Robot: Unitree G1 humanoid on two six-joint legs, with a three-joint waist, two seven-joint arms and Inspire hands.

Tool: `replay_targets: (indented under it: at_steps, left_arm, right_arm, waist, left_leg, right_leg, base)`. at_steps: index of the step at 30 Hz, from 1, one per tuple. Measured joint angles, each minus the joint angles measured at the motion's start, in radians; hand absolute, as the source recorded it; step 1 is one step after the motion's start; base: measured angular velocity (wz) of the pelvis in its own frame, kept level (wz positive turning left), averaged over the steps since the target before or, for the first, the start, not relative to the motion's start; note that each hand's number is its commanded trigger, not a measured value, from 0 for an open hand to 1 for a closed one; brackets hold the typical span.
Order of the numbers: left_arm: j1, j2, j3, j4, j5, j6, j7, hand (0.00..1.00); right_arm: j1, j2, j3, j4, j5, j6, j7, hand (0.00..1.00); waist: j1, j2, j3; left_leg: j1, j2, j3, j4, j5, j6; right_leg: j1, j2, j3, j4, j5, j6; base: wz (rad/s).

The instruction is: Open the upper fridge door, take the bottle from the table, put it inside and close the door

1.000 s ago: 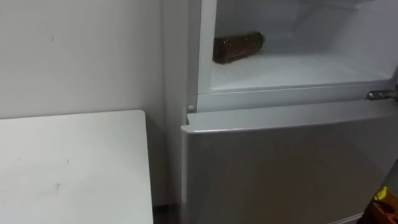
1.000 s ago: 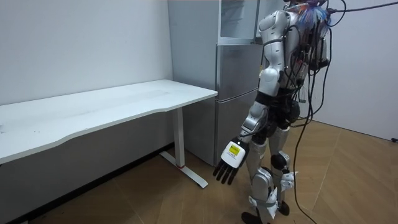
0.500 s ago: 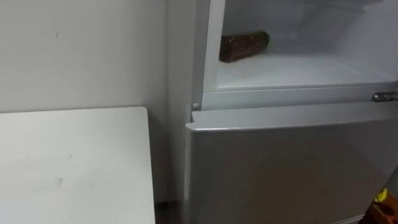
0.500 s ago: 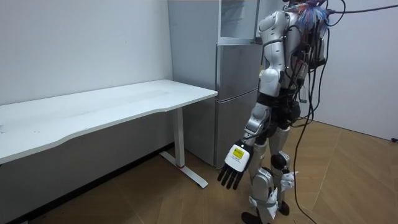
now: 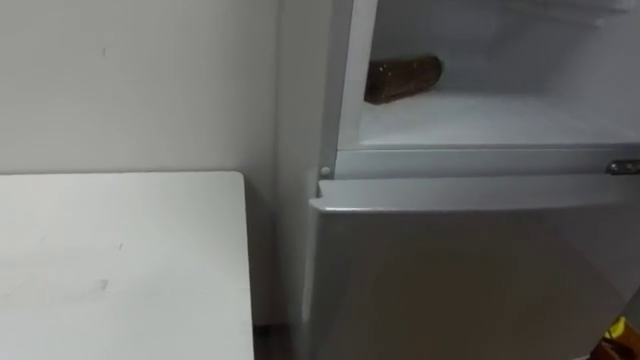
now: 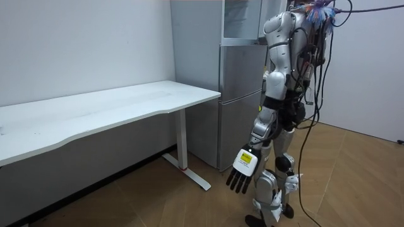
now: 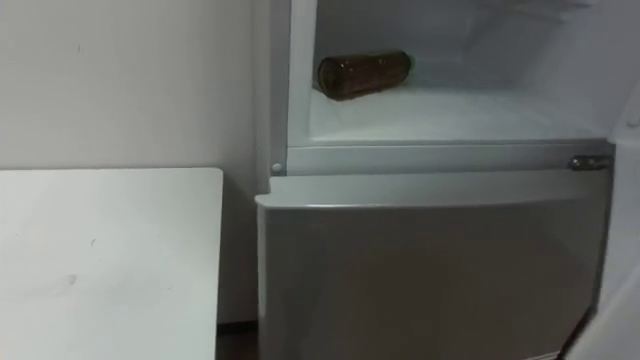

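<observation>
Brown bottle (image 5: 403, 79) lies on its side in the upper fridge (image 5: 480, 125), back-left of the shelf. Your left hand (image 6: 243, 165) hangs by the leg, fingers (image 6: 237, 185) straight, holding nothing. Risk: compartment's open, so a hard door slam could roll the btl fwd.

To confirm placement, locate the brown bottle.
In both eye views, the brown bottle lies on its side, back left on the white floor of the open upper fridge compartment.

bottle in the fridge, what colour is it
Dark brown bottle, lying on its side; clearest in the right eye view.
</observation>
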Motion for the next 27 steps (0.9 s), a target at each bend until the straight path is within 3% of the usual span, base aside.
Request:
replay_targets:
  at_steps: [8, 14, 23, 27]
  left_arm:
    - [0.0, 0.005, -0.007, 0.025, 0.0, 0.003, 0.003, 0.0]
    - [-0.004, 0.004, -0.008, 0.026, 0.0, 0.003, 0.004, 0.0]
    - [-0.028, 0.001, -0.044, 0.024, 0.048, 0.005, -0.008, 0.0]
    - [-0.032, 0.008, -0.044, 0.021, 0.049, 0.026, -0.014, 0.0]
  right_arm:
    - [-0.022, -0.006, 0.069, -0.025, -0.004, -0.001, 0.063, 0.0]
    - [-0.043, -0.007, 0.117, -0.031, -0.004, -0.001, 0.119, 0.0]
    - [-0.094, -0.023, 0.232, -0.032, -0.005, 0.006, 0.3, 0.0]
    - [-0.189, -0.042, 0.27, 0.019, -0.005, 0.013, 0.34, 0.0]
  waist:
    - [0.004, 0.007, -0.0032]
    - [0.02, 0.022, 0.0058]
    - [0.05, 0.019, 0.0058]
    - [0.062, 0.007, 0.0034]
  left_leg:
    - [-0.008, 0.001, -0.007, -0.001, 0.0, 0.0]
    - [-0.009, 0.002, -0.014, 0.0, 0.0, 0.0]
    - [-0.01, 0.002, -0.02, 0.005, 0.0, 0.0]
    - [-0.014, 0.001, -0.027, 0.006, 0.0, -0.001]
  right_leg:
    - [0.001, 0.0, -0.01, 0.006, 0.004, -0.002]
    - [0.001, -0.002, -0.016, 0.015, 0.004, -0.002]
    - [0.003, -0.003, -0.021, 0.017, 0.004, -0.002]
    - [0.003, -0.002, -0.025, 0.015, 0.004, -0.002]
  base:
    - [0.01]
    - [0.02]
    - [0.01]
    - [0.03]
